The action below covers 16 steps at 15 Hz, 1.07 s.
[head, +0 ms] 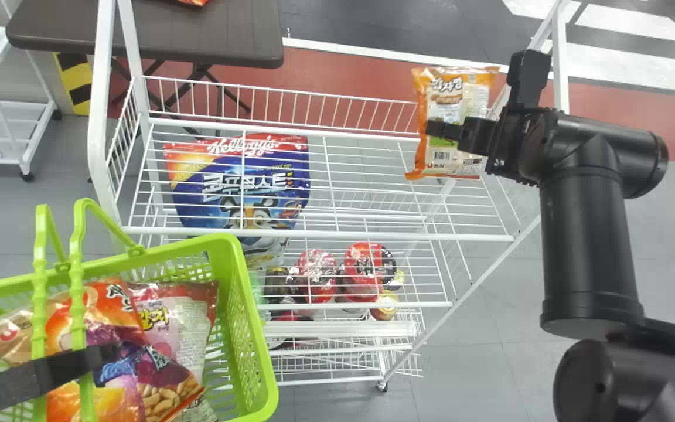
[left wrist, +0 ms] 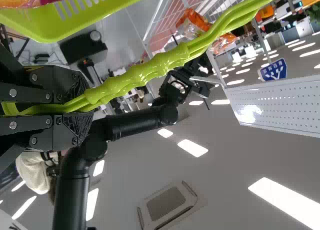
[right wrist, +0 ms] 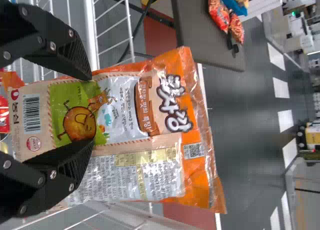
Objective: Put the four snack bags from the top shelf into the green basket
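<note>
Nearest the head camera, the right arm [head: 589, 246] stands beside the white wire rack [head: 98, 105], the largest thing here, with a brown desk [head: 156, 29] behind. Smaller than these, the green basket [head: 246, 340] is in front of the rack's left end, with snack bags [head: 179, 316] overlapping inside. The left gripper [left wrist: 86, 108] is closed around its green handles [left wrist: 165, 63]. On the rack's left side sits a big blue cereal pouch [head: 214, 193]. Smaller again, the orange snack bag [head: 457, 97] is over the right end of the top shelf, printed back facing the head. The right gripper [right wrist: 93, 109] seems to pinch its lower middle, fingers well apart across the green panel. It should handle as a light, puffy pillow: soft film, slick on the surface, brittle snacks inside. The lower body gives a broad hold, but hard squeezing could crush the contents or burst a seam, while too little lets the film slide. The loose top will probably sway, so a slow carry suits it.
</note>
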Motion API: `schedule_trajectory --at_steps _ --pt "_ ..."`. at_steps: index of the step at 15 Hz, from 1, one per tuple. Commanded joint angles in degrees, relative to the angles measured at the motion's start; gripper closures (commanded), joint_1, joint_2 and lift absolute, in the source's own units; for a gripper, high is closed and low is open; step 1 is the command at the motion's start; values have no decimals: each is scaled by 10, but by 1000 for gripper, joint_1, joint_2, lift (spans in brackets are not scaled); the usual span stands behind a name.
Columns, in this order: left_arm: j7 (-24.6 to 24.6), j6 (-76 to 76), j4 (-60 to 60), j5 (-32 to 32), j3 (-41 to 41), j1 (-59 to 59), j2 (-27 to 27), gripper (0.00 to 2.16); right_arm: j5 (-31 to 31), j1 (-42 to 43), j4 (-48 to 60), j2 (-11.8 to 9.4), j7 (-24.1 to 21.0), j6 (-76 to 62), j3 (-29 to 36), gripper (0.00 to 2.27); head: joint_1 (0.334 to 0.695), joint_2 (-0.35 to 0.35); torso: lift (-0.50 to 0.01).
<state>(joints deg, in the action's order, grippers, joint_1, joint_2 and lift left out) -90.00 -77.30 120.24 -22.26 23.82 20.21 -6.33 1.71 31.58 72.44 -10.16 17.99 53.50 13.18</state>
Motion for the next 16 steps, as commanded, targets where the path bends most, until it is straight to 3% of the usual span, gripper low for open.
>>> schedule_trajectory --at_steps 1,5,8,11,14,16 --pt "-6 0 1 0 -1 0 0 2148 -5 -19 31 1 -1 20 3 2250 695 -253 0" --pt "-6 0 0 0 -1 0 0 2148 -22 -41 93 2 -1 53 18 2250 695 -254 0" --pt "-6 0 -4 0 -1 1 0 2148 -71 -72 162 2 -1 113 39 2250 695 -260 0" --pt "-6 0 -2 0 -1 0 0 2148 -151 -130 312 4 -1 224 49 2250 695 -251 0" --pt "-6 -2 -1 0 -1 -1 0 2148 -245 -200 481 26 -2 328 47 2250 695 -222 0" --pt "-6 -2 -1 -1 -1 -1 0 2148 -303 -234 554 41 -4 366 37 2250 695 -149 0"
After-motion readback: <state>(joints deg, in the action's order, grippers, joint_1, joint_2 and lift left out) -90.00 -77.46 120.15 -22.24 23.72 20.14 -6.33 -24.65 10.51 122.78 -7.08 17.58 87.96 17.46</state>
